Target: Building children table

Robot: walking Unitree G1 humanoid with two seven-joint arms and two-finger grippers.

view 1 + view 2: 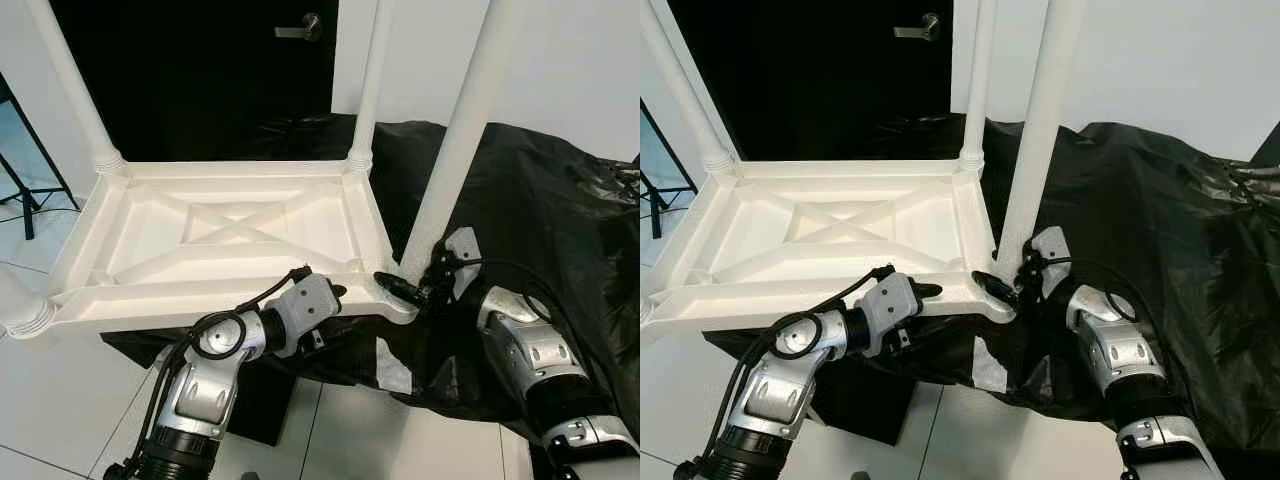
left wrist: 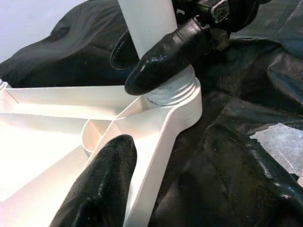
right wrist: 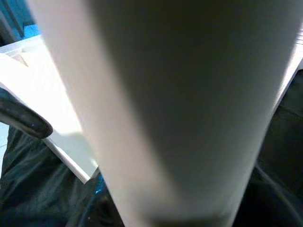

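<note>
while the white children's table [image 1: 225, 235] lies upside down on black plastic sheeting [image 1: 560, 210], legs up, the right gripper [image 1: 400, 290] grips the base of the near right table leg [image 1: 455, 140] at that corner. the left gripper [image 2: 165, 184] stands wide, its fingers [image 2: 102, 184] straddling the table's near edge just beside that corner.

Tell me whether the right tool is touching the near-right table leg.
Touching: the left wrist view shows the right tool with its fingers pressed around the table leg.
</note>
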